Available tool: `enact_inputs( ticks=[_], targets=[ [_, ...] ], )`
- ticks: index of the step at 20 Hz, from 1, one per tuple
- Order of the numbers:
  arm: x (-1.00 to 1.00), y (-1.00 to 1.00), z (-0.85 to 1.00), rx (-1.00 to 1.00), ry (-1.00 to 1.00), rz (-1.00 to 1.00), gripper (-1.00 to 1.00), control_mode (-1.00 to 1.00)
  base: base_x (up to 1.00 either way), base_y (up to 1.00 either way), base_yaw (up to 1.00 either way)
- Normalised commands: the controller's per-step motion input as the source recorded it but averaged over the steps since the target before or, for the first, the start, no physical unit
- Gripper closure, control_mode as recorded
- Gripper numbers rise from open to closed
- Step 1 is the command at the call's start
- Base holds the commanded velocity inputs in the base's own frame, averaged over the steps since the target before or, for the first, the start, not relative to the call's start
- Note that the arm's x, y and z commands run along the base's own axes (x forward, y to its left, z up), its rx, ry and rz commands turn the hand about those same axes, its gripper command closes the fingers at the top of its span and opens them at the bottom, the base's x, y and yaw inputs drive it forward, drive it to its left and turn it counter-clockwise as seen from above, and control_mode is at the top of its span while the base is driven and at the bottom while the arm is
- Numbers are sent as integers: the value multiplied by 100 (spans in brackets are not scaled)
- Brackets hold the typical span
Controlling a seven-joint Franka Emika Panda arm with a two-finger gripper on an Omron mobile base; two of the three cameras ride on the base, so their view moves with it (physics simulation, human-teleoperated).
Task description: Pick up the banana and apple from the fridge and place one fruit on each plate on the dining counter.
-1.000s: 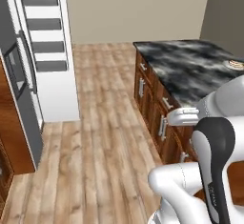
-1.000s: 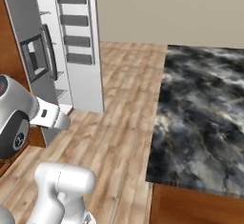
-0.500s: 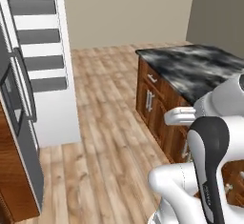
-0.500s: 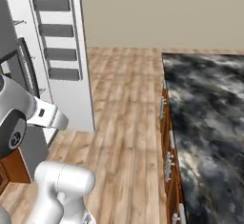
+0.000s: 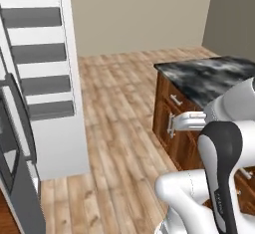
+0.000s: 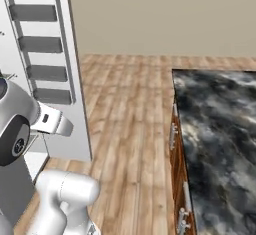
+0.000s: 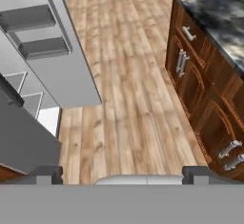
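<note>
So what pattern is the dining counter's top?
The dining counter has a black-and-grey swirled marble top, clearest in the right base view.

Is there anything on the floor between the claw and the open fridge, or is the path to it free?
Nothing visible stands in the way. In the hand view, bare wooden floor runs from the claw to the fridge, whose door hangs open with grey shelves showing. The dining counter stands off to the other side. No fruit is visible yet.
</note>
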Motion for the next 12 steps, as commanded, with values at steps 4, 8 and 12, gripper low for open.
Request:
enact_inputs(
  ticks=[4,8,12],
  targets=[
    [0,0,0,0,0,0,-100,100,100,22,16],
    [0,0,0,0,0,0,-100,100,51,15,42],
    [0,0,0,0,0,0,-100,100,-9,-1,66]
  ],
)
